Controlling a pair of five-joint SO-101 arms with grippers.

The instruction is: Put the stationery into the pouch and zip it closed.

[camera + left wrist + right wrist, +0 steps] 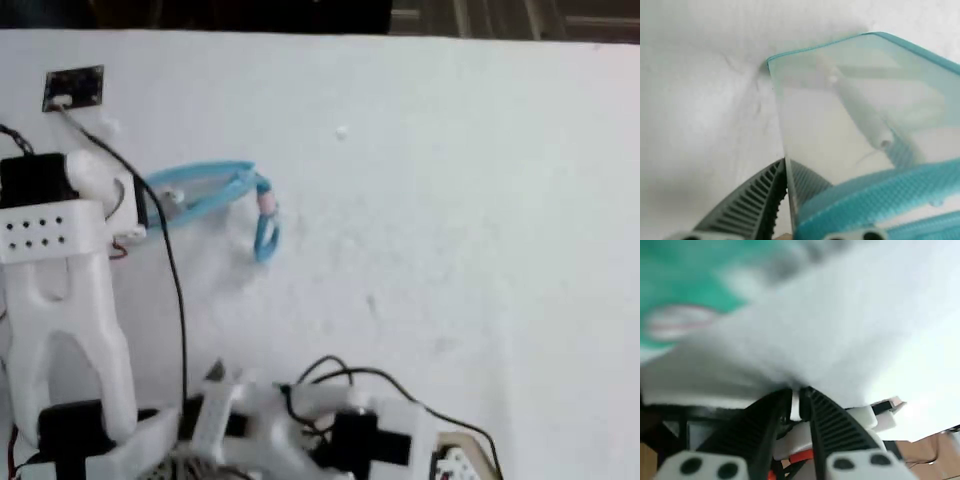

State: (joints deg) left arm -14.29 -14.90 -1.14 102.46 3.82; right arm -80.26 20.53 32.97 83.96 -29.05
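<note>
White tabletop covers most of the high view. Left arm, white, stands at the left; the right arm sits folded low at the near edge, black cables looped over it.

Pouch, clear with blue trim, is left of centre, with one end at the left arm and the other end pointing right. Left pincer is clenched on the pouch's edge, its grey ribbed fingers pinching the clear wall. Right pincer is clenched, black ribbed fingers all but touching, nothing seen held.

The left wrist view looks through the pouch wall to a white pen-like stick inside, and shows the woven teal trim up close. From the high view the contents can't be made out.

The high view adds a blue loop hanging off the pouch's right end onto the tabletop, with a pink bit just above it.

The right wrist view has a teal smear and a pinkish-white oval, both too blurred to name.

A small black board lies far left, and a black cable runs from it toward the near edge.
</note>
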